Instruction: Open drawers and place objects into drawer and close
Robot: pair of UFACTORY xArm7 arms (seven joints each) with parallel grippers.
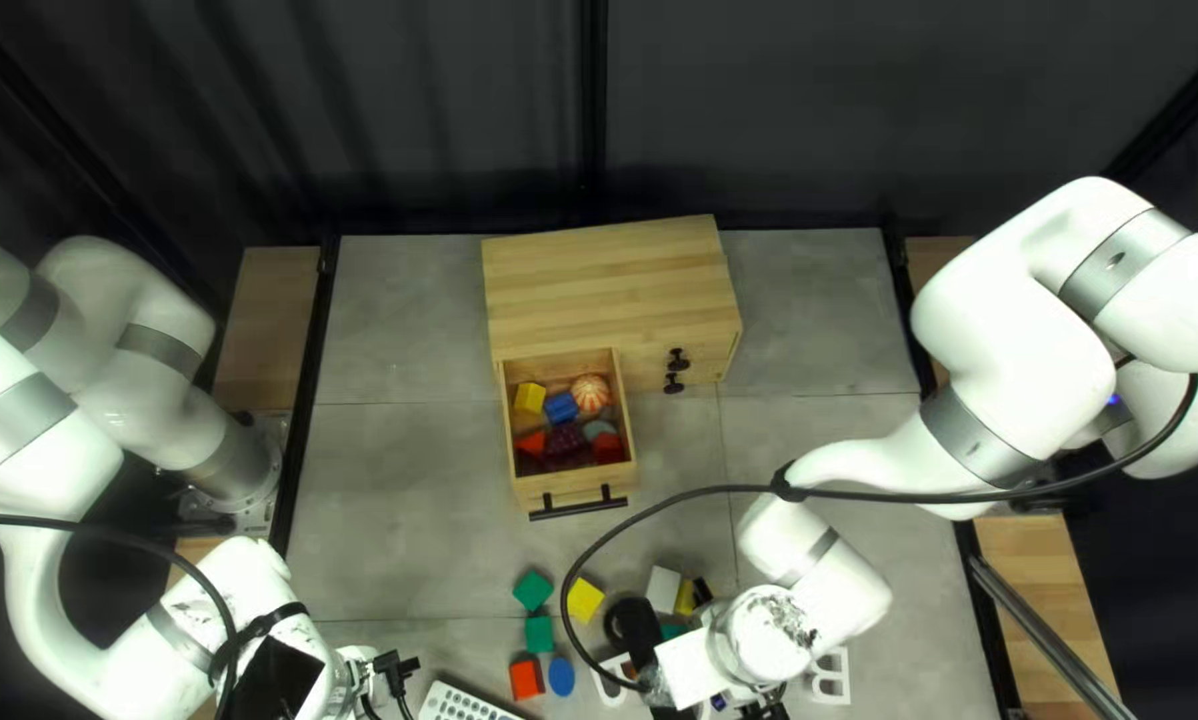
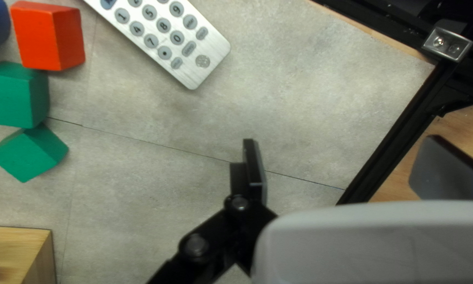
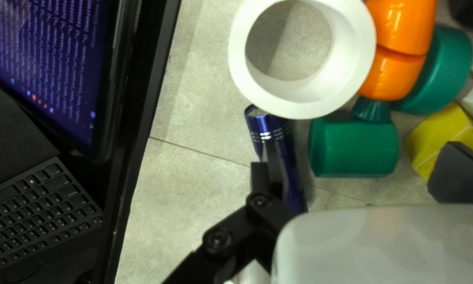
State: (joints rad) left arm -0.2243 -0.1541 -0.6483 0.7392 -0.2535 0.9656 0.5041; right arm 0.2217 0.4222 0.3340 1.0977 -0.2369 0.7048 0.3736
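A wooden cabinet stands at the back with its left drawer pulled out, holding several blocks and an orange-striped ball. My left gripper hovers near the front edge beside the remote; in its wrist view the gripper is open over bare table. My right gripper is low among loose objects. Its wrist view shows the gripper open, one finger over a blue metallic flashlight, the other over a yellow block. A green block lies between them, untouched as far as visible.
A white ring, an orange object and a laptop lie around my right gripper. Green blocks, a red block, a blue piece and a yellow block sit in front of the drawer.
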